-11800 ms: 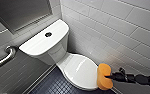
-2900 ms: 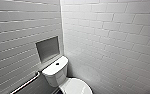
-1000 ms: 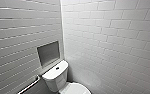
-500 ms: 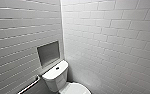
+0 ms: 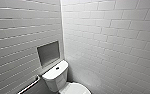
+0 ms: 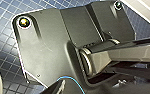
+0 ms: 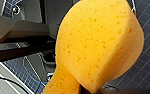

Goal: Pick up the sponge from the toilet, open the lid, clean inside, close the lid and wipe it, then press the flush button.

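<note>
Little ticked off so far; reading pickup as done. Failing to tell left gripper (image 6: pixel 138 67) state, hanging over blue floor tiles (image 6: pixel 6 15). Seeing toilet (image 5: pixel 56 82) tucked in the wall corner (image 5: pixel 62 30), flush button (image 5: pixel 57 67) sitting on tank (image 5: pixel 51 75), lid (image 5: pixel 77 89) lying shut. Probably pinching the sponge (image 7: pixel 98 42) at its squeezed end with right gripper (image 7: pixel 78 90), holding it above the floor, off the toilet. Waiting on: lid opening, inside clean, closing, wipe, flush.
</note>
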